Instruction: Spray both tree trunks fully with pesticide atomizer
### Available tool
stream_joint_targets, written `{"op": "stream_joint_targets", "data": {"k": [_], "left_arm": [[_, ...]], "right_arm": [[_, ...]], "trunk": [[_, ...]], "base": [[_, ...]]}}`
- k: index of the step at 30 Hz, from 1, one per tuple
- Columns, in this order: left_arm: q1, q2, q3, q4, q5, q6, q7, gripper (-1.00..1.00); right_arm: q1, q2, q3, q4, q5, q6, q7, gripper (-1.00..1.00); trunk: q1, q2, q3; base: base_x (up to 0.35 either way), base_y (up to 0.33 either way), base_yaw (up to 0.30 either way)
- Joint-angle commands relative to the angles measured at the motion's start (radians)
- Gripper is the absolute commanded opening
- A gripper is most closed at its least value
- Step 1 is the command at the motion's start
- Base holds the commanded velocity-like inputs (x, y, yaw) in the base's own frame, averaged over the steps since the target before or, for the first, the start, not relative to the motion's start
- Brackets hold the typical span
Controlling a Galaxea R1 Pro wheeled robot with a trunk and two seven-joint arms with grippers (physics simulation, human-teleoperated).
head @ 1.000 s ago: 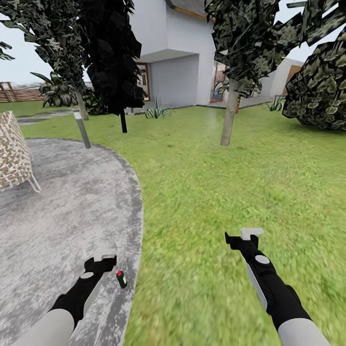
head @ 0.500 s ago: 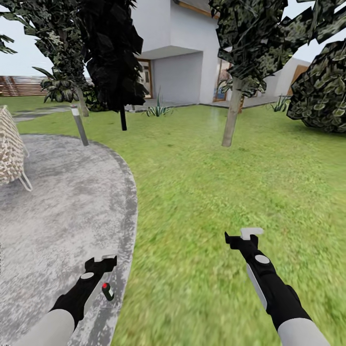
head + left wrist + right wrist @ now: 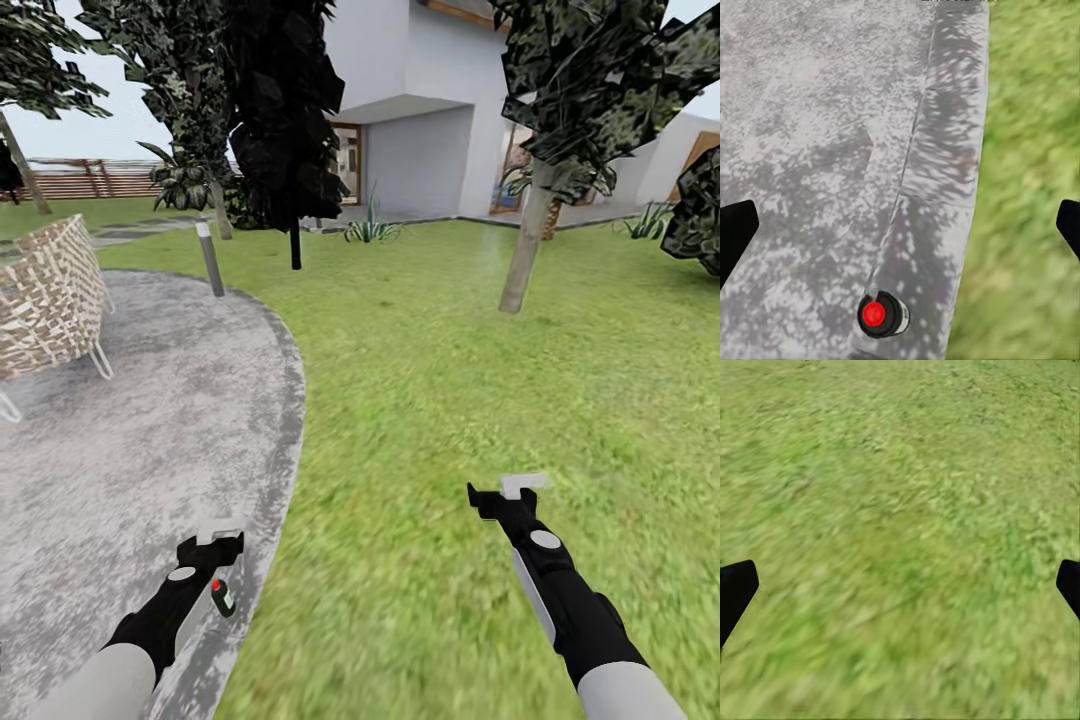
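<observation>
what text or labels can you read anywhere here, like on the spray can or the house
None can be read.
The atomizer shows a red cap and a pale band on its dark body; no letters can be made out on it.
The house has plain white walls, with no sign or number visible.
The wicker chair and lamp post carry no markings.

Grey paved patio [image 3: 130,440] meets green lawn [image 3: 450,400]; pesticide atomizer [image 3: 221,597] stands on the paving's edge, wicker chair [image 3: 45,300] farther back
</observation>
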Motion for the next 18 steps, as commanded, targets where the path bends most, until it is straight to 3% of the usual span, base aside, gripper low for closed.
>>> {"op": "stream_joint_targets", "data": {"k": [1, 7, 18], "left_arm": [[-0.001, 0.000, 0.002, -0.001, -0.001, 0.001, 0.002, 1.00], [-0.001, 0.000, 0.003, -0.001, 0.000, 0.001, 0.003, 1.00], [0.000, 0.001, 0.003, -0.001, 0.000, 0.002, 0.002, 1.00]], "right_arm": [[0.000, 0.000, 0.001, -0.002, 0.001, 0.006, -0.003, 1.00], [0.000, 0.000, 0.001, -0.002, 0.001, 0.006, -0.003, 1.00], [0.000, 0.000, 0.001, -0.002, 0.001, 0.006, -0.003, 1.00]], "trunk": [[0.000, 0.000, -0.001], [0.000, 0.000, -0.001], [0.008, -0.014, -0.007]], "base": [[0.241, -0.234, 0.278], [0.240, -0.176, 0.278], [0.021, -0.012, 0.275]]}}
